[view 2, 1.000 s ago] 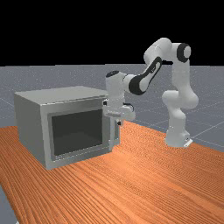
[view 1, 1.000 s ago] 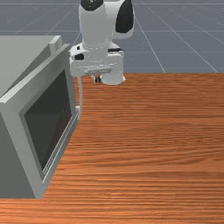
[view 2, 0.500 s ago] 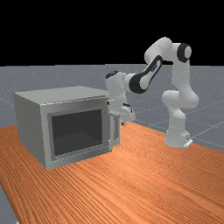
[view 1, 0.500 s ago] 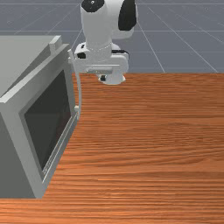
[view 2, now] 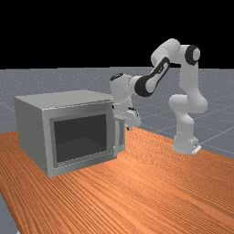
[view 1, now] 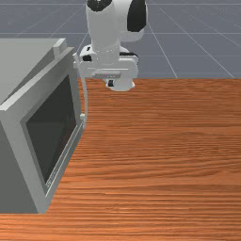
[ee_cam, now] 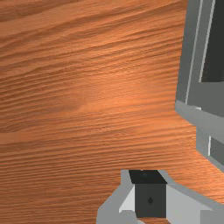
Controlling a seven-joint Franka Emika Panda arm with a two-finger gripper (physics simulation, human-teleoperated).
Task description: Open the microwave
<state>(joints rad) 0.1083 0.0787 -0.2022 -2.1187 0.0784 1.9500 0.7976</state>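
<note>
Front view: the microwave (view 1: pixel 42 110) is cut off by the left edge, its dark window (view 1: pixel 54 127) angled toward the tabletop (view 1: pixel 164 150). The curved handle (view 1: pixel 85 96) is seen upright along the door's edge, its upper end overlapping the hand (view 1: pixel 108 68), so contact cannot be made out. The claw (view 1: pixel 110 84) is seen to the front view's right of the handle, half lost beneath the hand; whether it is spread or closed cannot be told. In the far view, the door (view 2: pixel 82 162) is seen slightly ajar from the body. In the wrist view, the microwave is cropped beside the claw.
</note>
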